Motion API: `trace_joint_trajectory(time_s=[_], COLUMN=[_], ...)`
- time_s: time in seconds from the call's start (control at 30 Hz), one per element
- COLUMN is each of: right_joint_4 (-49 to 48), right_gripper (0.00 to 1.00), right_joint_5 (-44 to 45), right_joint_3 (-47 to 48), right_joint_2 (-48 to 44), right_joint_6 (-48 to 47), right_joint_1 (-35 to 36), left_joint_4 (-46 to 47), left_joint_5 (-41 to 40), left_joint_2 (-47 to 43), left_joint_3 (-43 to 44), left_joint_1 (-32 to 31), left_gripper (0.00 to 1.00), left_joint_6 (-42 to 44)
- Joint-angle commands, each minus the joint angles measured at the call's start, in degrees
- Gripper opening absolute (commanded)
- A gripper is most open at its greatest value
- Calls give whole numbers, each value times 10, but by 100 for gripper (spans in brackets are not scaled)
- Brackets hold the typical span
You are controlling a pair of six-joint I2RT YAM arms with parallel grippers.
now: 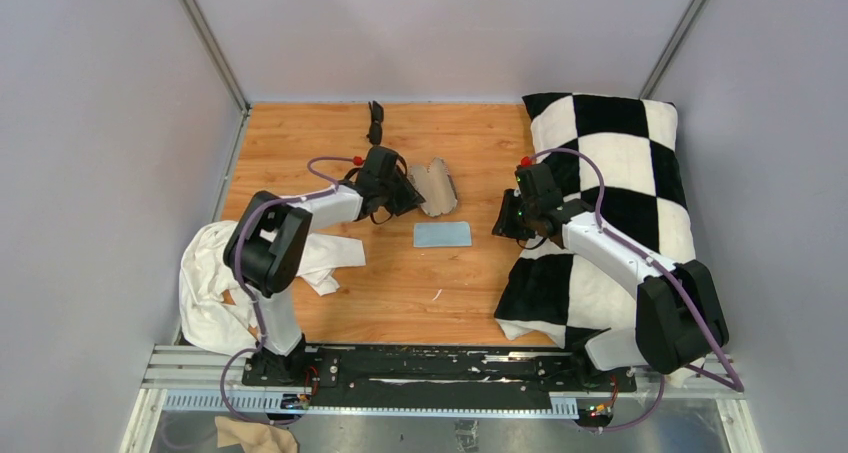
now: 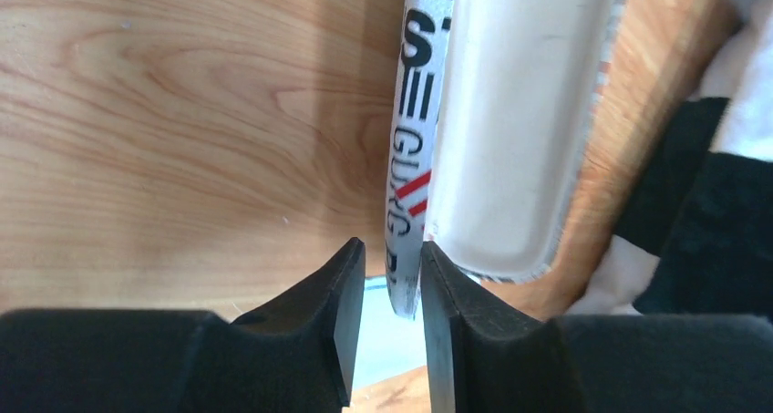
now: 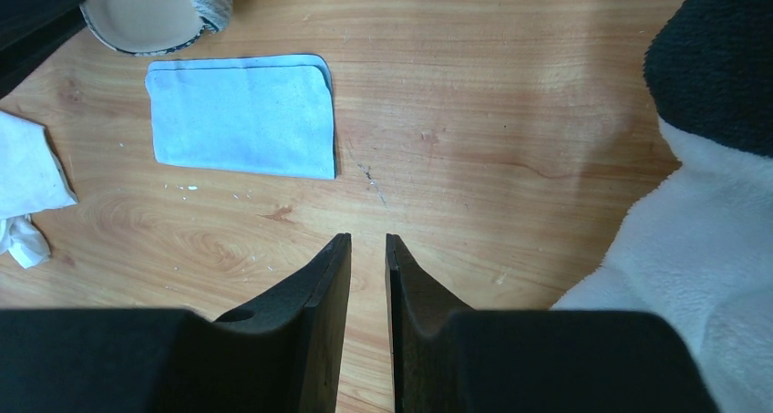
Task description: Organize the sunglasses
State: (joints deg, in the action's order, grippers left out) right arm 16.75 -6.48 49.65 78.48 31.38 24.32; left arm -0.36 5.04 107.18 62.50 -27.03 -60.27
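Right tool [image 3: 367,238]: hovering empty over the desk [image 3: 510,112], near-right of the case [image 1: 435,188], jaws standing narrowly apart.
Cloth [image 1: 442,234]: lying flat just on the near side of the case.
Left tool [image 2: 390,244]: straddling the case's printed edge, jaws narrow; a sliver of gap is showing on one side, so it is probably not clamping.
Sunglasses [image 1: 375,121]: lying beyond the case, to its far left, apart from both tools.
Handling: likely weighing little, stiff yet fragile, with slippery lenses; gripping across the folded frame is looking safest.
Look: appearing small, all black, folded.
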Motion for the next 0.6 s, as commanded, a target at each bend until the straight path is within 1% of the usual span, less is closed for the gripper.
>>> trace_joint_trajectory(time_s=[0.0, 0.17, 0.27, 0.43, 0.57], right_joint_4=[5, -3, -9, -9, -6], right_gripper=[26, 27, 27, 26, 26], right_joint_5=[-9, -21, -30, -37, -36], right_joint_3=[-4, -3, 0, 0, -10], right_joint_2=[2, 16, 25, 22, 7], right_joint_6=[-8, -7, -3, -1, 0], right_joint_1=[-8, -8, -7, -7, -8], left_joint_4=[-9, -27, -38, -132, -161], left_joint_5=[-29, -49, -50, -49, -38], left_joint_2=[-66, -120, -119, -42, 31], left_joint_3=[-13, -24, -3, 133, 228], left_joint_1=[-7, -7, -6, 0, 23], left_gripper=[35, 37, 38, 38, 38], left_joint_6=[26, 71, 109, 197, 228])
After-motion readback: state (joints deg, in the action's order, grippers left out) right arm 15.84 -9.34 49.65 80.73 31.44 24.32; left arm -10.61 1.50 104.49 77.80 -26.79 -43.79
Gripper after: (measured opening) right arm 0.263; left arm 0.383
